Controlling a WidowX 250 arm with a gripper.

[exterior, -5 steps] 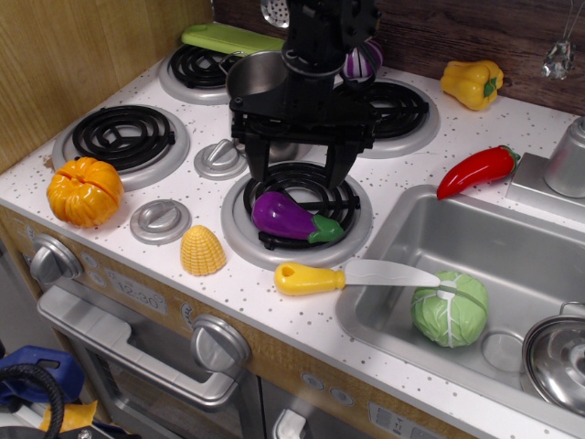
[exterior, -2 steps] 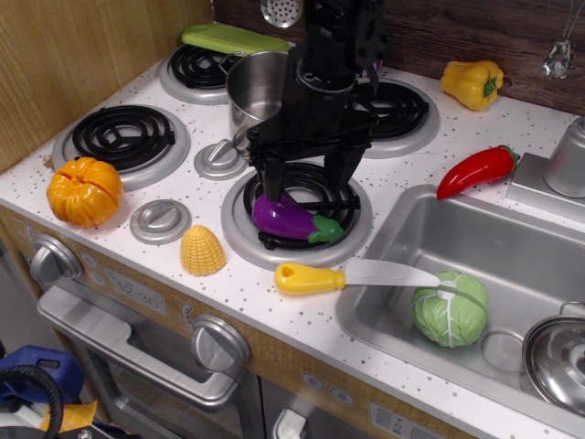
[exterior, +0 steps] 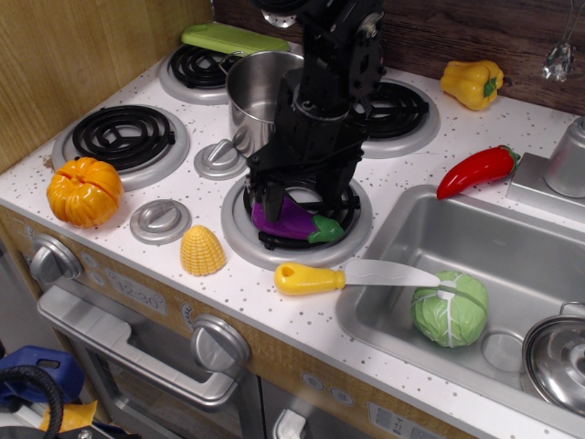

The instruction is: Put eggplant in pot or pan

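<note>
The purple eggplant (exterior: 291, 220) with its green cap lies on the front middle burner (exterior: 297, 218). My black gripper (exterior: 302, 203) hangs straight over it, fingers lowered on both sides of its body and still spread, not visibly pressing it. The steel pot (exterior: 256, 87) stands upright behind, between the back burners, partly hidden by my arm.
An orange pumpkin (exterior: 84, 190) and a corn piece (exterior: 203, 250) lie at the front left. A yellow-handled knife (exterior: 352, 274) lies in front of the burner. The sink (exterior: 512, 265) at right holds a cabbage (exterior: 449, 309) and a steel pan (exterior: 556, 357). A red pepper (exterior: 477, 170) and yellow pepper (exterior: 472, 82) lie at back right.
My gripper has come down from above the burner until its fingers straddle the eggplant, and they are still spread. The eggplant has not moved.
</note>
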